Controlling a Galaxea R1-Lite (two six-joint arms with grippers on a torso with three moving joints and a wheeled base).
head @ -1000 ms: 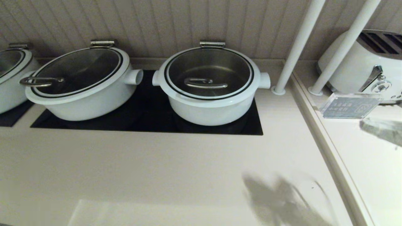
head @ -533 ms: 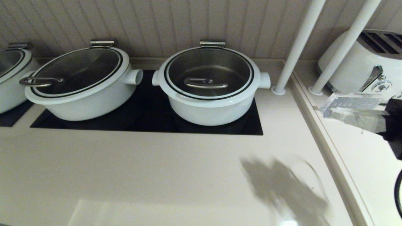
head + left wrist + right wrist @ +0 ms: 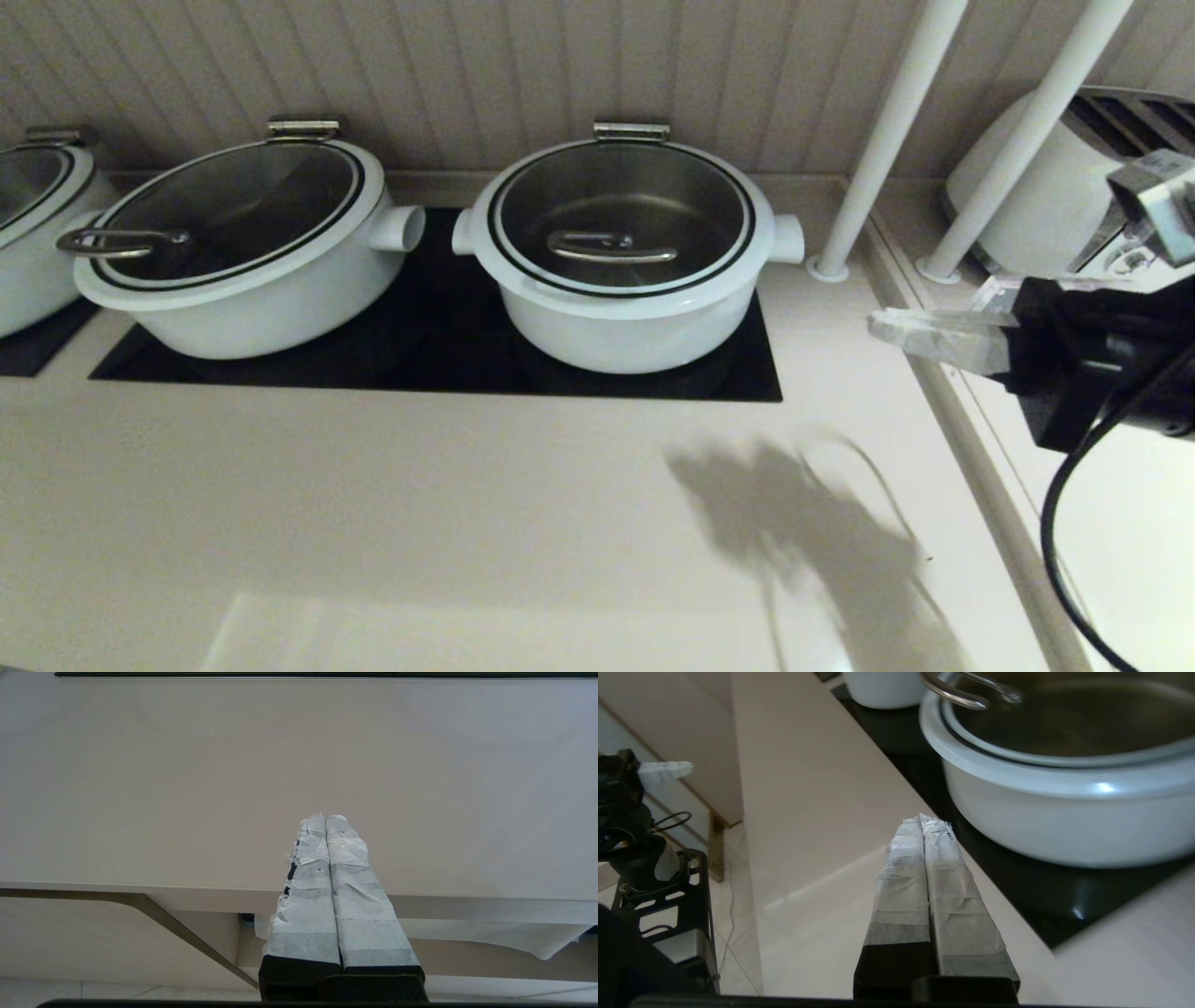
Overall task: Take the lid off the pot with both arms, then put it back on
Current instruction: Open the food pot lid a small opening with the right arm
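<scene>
The pot [image 3: 625, 322] is round and white and stands on the black cooktop [image 3: 448, 369]. The lid [image 3: 621, 219] sits shut on it, with its bent steel bar handle [image 3: 611, 247] at the centre. My right gripper [image 3: 878, 327] is shut and empty. It hovers over the counter to the right of the pot, apart from it, pointing toward its right stub handle [image 3: 787, 239]. In the right wrist view the shut fingertips [image 3: 920, 819] are near the pot's white wall [image 3: 1064, 821]. My left gripper [image 3: 325, 819] is shut and empty over the counter's front edge, out of the head view.
A wider white pot [image 3: 243, 280] with an edge-handled lid stands left of the task pot, and a third pot [image 3: 28, 252] is at far left. Two white poles [image 3: 887, 140], a raised ledge [image 3: 943, 392] and a white toaster [image 3: 1036, 187] are at the right.
My right arm has come in from the right edge and moved left toward the pot, still shut. Its shadow on the counter has shifted left. The pots and lids have not moved.
</scene>
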